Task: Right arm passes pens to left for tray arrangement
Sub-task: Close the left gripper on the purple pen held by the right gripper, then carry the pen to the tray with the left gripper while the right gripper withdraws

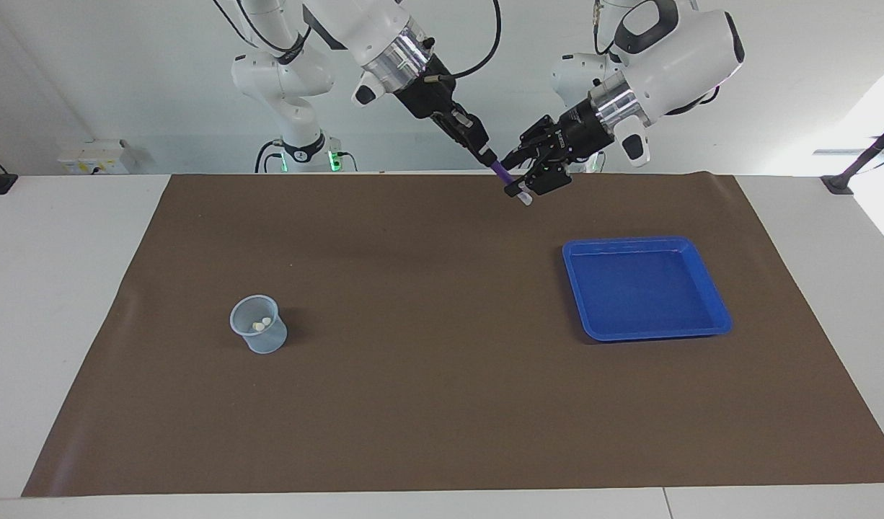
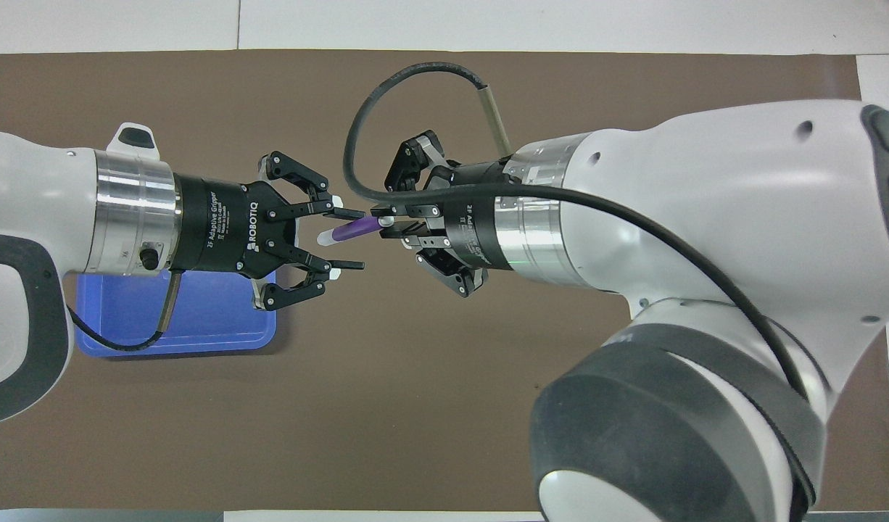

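Observation:
My right gripper (image 1: 488, 154) is shut on the purple pen (image 1: 501, 172) and holds it in the air over the middle of the mat. In the overhead view, the right gripper (image 2: 389, 224) grips one end of the purple pen (image 2: 355, 229). The pen's whitish end points into my left gripper (image 2: 358, 240). The left gripper (image 1: 522, 177) is open, its fingers either side of that end. The blue tray (image 1: 645, 290) lies empty toward the left arm's end; my left arm partly covers the tray (image 2: 212, 313) in the overhead view. The green and yellow pens' bodies are hidden.
A small translucent pale-blue cup (image 1: 259, 334) stands toward the right arm's end of the brown mat (image 1: 427, 375). Two whitish pen ends (image 1: 262, 324) show inside it. The right arm hides the cup in the overhead view.

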